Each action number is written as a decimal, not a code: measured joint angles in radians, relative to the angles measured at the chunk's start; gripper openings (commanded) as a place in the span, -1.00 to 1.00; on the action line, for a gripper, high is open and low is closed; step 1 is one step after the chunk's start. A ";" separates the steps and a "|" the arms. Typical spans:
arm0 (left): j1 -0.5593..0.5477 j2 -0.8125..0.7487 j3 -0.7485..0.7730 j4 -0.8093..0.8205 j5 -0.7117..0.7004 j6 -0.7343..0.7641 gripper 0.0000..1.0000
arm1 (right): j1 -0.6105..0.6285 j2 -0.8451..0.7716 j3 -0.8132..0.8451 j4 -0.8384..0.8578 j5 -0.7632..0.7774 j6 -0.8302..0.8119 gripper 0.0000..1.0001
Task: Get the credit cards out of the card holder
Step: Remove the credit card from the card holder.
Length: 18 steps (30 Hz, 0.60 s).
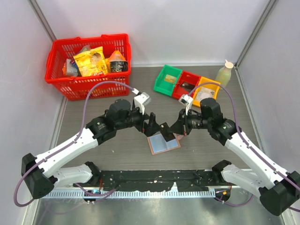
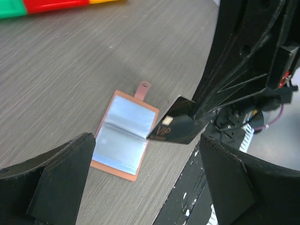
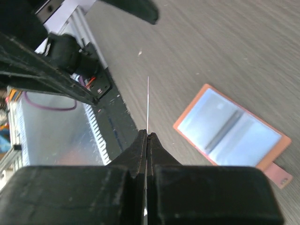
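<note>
Overhead: card holder (image 1: pixel 164 143) open flat just below left gripper (image 1: pixel 153 129), jaws spread wide, empty. Left wrist: dark credit card (image 2: pixel 176 126) raised at holder's right edge. Right wrist: right gripper (image 3: pixel 147 140) pinching card edge-on; already out of holder, next needs handing to left gripper.

Bright, even overhead light leaves soft shadows on the counter (image 1: pixel 145 75). Pincer fingers (image 2: pixel 61 185) show clearly in wrist views.

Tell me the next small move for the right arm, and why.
Probably hold the credit card out to the left gripper and hand it over. The right fingers are shut on it, and it is already out of the card holder, which lies open and flat. The left fingers stand open, holding nothing.
</note>
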 measured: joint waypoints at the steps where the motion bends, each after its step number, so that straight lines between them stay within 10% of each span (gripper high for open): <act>1: 0.000 0.011 0.019 -0.008 0.032 0.024 0.90 | 0.005 -0.008 0.000 0.001 -0.023 -0.011 -0.99; 10: 0.000 0.082 0.074 -0.072 0.281 0.148 0.43 | 0.059 -0.033 0.000 0.019 -0.148 -0.062 -0.98; 16: 0.000 0.131 0.085 -0.105 0.406 0.178 -0.90 | 0.089 -0.023 0.000 0.023 -0.157 -0.089 -0.98; 18: -0.004 0.124 0.085 -0.106 0.425 0.188 -1.00 | 0.088 -0.016 0.000 0.023 -0.149 -0.095 -0.84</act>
